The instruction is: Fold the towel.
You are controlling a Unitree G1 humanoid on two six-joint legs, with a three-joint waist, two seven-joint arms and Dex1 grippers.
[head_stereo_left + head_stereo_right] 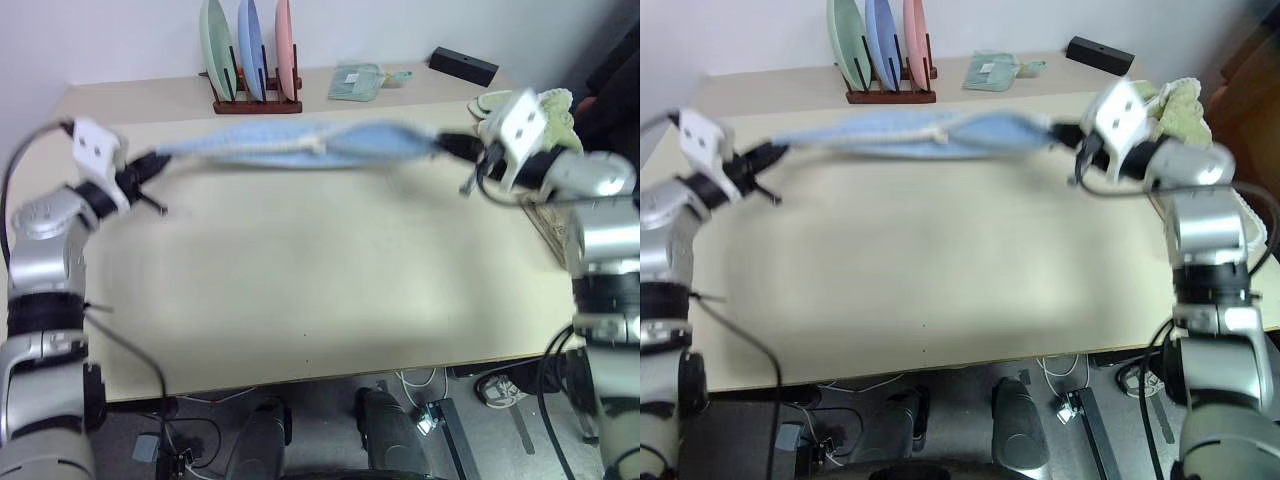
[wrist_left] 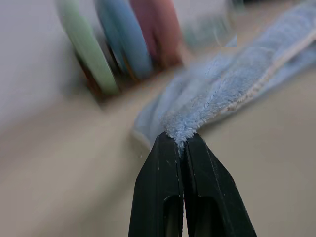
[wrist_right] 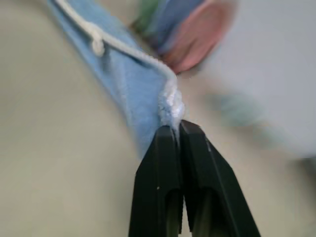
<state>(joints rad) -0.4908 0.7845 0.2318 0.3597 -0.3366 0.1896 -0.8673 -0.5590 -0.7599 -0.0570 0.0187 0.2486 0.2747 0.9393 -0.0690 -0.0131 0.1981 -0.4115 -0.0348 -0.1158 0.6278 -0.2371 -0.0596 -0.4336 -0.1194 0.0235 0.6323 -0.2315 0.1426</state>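
Blue towel [image 1: 300, 147] | stretched between | left fingers [image 2: 159, 168], right fingers [image 3: 163, 163]

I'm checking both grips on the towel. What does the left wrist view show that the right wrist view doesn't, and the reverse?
Left wrist view: the left gripper shut on a fluffy blue end of the towel.

Right wrist view: the right gripper shut on the white piped edging, with the small loop farther along.

Both: the towel stretching away over the table, and the plates behind.
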